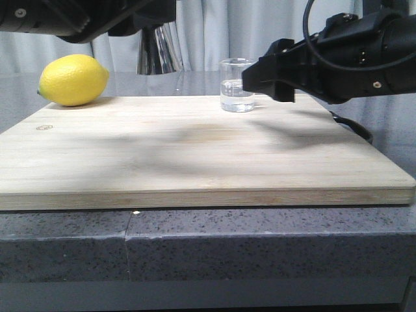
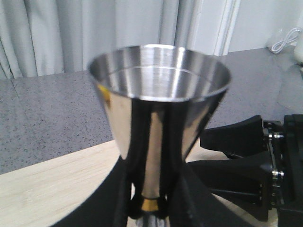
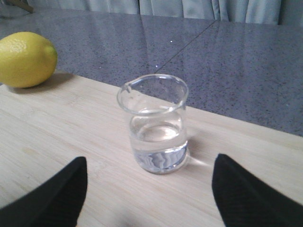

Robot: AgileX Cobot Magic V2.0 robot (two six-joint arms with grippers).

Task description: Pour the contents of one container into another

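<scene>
The steel jigger [image 2: 158,94] is held upright above the board, its open cup on top. My left gripper [image 2: 150,204] is shut on its narrow waist at the gold band. In the front view the jigger [image 1: 158,51] hangs at the back, left of centre. The small glass beaker [image 3: 154,123] stands on the wooden board [image 1: 195,149], holding clear liquid in its lower part. My right gripper [image 3: 150,163] is open, its fingers spread wide on either side just short of the beaker [image 1: 236,86], not touching it.
A yellow lemon [image 1: 73,79] lies at the board's far left corner. The board rests on a grey speckled counter [image 1: 195,240], and grey curtains hang behind. A black cable [image 1: 354,127] trails off the board's right edge.
</scene>
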